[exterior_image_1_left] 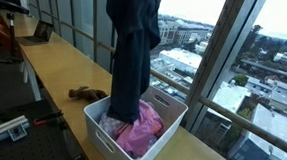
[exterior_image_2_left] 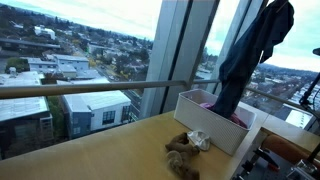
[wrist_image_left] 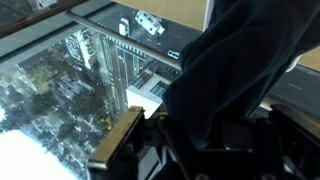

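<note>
So we had the gripper [wrist_image_left: 200,150] clamped tight on the garment [exterior_image_1_left: 132,51], which hung down into the bin [exterior_image_1_left: 105,138].

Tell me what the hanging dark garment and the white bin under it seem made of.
The dark garment looks like soft matte navy fabric, draping in long folds. The white bin is probably rigid plastic: textured, thin straight walls.

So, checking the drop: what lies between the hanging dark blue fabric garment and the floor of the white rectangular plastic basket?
Crumpled pink cloth, shown in an exterior view; the dark blue garment hangs down onto it.
</note>
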